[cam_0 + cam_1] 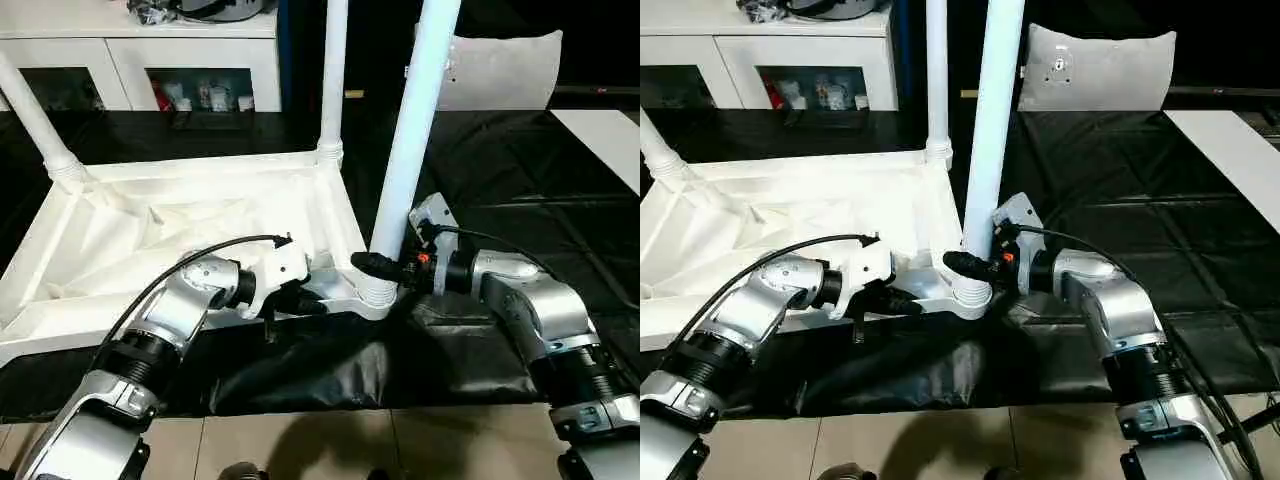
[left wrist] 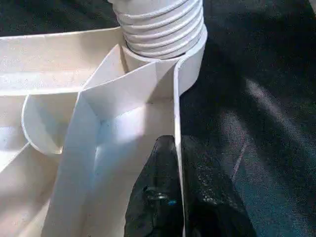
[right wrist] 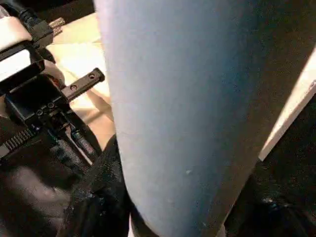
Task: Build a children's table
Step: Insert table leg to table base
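One upturned tabletop point(image 1: 150, 230), three legs point(image 1: 410, 140) socketed, left gripper point(image 2: 175, 197) jaws pinching its rim, right gripper point(image 1: 385, 268) jaws clamping one leg.

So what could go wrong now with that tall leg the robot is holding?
The leg leans a little in its corner socket, so it might jam or pop out when the right gripper lets go. The left gripper only pinches the tabletop's thin edge wall and could slip off.

Children's table point(image 1: 180, 225) lies upside down on the work table point(image 1: 520, 180), legs up; left gripper point(image 2: 177, 163) clamps its near rim, right gripper point(image 1: 375, 265) grips the near-right leg point(image 1: 415, 130)
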